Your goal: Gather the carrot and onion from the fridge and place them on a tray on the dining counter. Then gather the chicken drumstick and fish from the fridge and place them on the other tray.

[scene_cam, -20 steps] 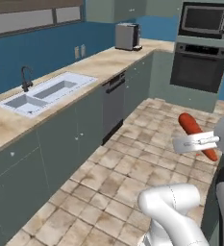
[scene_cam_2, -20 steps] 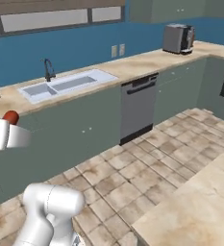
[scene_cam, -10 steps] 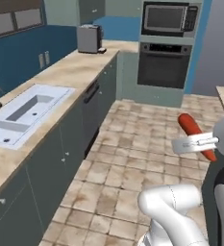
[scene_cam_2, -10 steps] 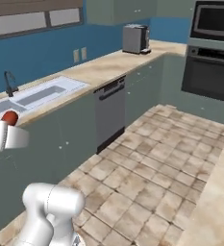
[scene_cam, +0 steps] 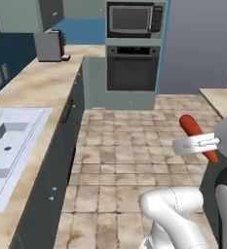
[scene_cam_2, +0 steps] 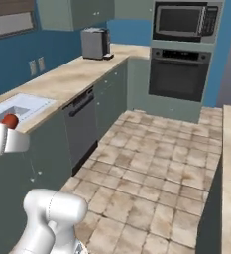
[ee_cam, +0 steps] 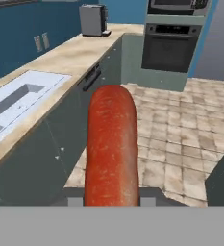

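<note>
The pincer (scene_cam: 198, 143) is clamped on the carrot (scene_cam: 198, 137), holding it in the air above the tiled floor (scene_cam: 134, 146). Since a second ago the base has turned: the sink (scene_cam: 8, 146) slid to nine o'clock, while the oven (scene_cam: 132, 68) and microwave (scene_cam: 134, 19) now sit at twelve o'clock, the coffee machine at eleven.
</note>
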Motion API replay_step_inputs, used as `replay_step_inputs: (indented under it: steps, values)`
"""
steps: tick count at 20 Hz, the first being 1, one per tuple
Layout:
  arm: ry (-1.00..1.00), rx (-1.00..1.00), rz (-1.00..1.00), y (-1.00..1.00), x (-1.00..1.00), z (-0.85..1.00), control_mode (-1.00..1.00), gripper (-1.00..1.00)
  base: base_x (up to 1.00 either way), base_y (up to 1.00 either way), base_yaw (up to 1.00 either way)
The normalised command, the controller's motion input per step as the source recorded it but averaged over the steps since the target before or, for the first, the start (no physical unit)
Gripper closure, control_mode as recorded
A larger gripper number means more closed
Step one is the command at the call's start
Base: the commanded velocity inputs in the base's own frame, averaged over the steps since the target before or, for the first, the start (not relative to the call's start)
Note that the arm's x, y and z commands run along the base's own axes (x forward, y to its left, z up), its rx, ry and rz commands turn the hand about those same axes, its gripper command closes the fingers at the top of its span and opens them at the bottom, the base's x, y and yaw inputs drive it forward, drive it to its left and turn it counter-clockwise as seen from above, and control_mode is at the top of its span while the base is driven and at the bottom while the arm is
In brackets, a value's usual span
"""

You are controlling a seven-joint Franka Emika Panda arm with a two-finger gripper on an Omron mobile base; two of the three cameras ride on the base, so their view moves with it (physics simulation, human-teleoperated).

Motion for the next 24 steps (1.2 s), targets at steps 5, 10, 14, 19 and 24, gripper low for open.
replay_step_inputs:
  steps: [5,10,14,19,24]
  values:
    - [0.0,0.0,0.0,0.0,0.0,0.0,1.0,1.0,0.65,0.26,-0.51]
    - [0.0,0.0,0.0,0.0,0.0,0.0,1.0,1.0,0.66,0.32,-0.51]
    - [0.0,0.0,0.0,0.0,0.0,0.0,1.0,1.0,0.74,0.39,-0.48]
    - [0.0,0.0,0.0,0.0,0.0,0.0,1.0,1.0,0.74,0.43,-0.48]
    - [0.0,0.0,0.0,0.0,0.0,0.0,1.0,1.0,0.83,0.53,-0.46]
